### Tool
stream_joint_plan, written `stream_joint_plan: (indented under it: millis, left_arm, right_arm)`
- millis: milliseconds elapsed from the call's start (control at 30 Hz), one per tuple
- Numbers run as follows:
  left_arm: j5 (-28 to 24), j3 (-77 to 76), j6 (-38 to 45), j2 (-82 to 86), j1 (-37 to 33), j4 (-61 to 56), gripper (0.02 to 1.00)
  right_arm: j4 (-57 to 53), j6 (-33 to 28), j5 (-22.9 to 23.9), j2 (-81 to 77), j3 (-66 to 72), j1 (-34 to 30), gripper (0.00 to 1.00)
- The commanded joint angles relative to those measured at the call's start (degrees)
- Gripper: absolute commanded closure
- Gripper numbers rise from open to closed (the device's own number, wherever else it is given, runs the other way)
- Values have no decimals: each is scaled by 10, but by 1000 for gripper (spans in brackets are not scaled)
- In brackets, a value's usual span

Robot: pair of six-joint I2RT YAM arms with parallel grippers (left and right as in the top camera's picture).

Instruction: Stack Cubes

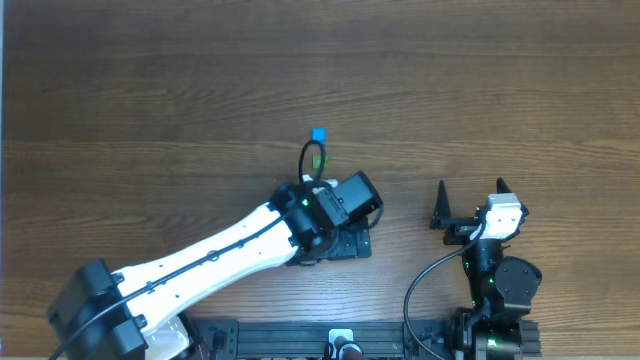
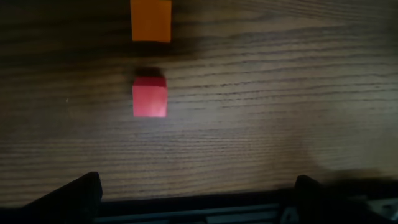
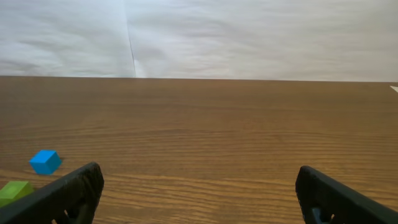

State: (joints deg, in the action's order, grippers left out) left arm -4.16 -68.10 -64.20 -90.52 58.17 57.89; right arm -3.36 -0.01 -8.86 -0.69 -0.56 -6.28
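The left jaws stand wide apart, holding nothing, over the brown wooden surface (image 1: 150, 90). Ahead of them lies a small red cube (image 2: 149, 98), with an orange cube (image 2: 151, 20) near it, apart. A small blue cube (image 1: 319, 133) sits mid-surface, a green cube (image 3: 15, 191) nearby. The right jaws, also apart and empty, stay near the arm-side edge.

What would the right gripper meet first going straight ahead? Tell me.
Nothing, as far as shown: the right gripper points along bare table toward a white backdrop. The blue cube and green cube lie off to its left, probably clear.
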Motion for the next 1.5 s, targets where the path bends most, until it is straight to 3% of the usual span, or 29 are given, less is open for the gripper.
stream_joint_plan:
  millis: [33, 267, 533, 1033, 1500]
  left_arm:
    - [17, 15, -45, -11, 5, -7, 20]
    - [29, 82, -74, -10, 4, -61, 20]
    - [62, 101, -54, -10, 2, -83, 20]
    - [55, 129, 42, -50, -14, -152, 36]
    - [56, 129, 53, -86, -15, -166, 42]
  right_arm:
    - [-3, 2, 3, 4, 2, 3, 7]
    - [-3, 2, 3, 4, 2, 3, 7]
    - [-3, 2, 3, 4, 2, 3, 9]
    - [-3, 2, 3, 4, 2, 3, 9]
    - [-3, 2, 3, 4, 2, 3, 7]
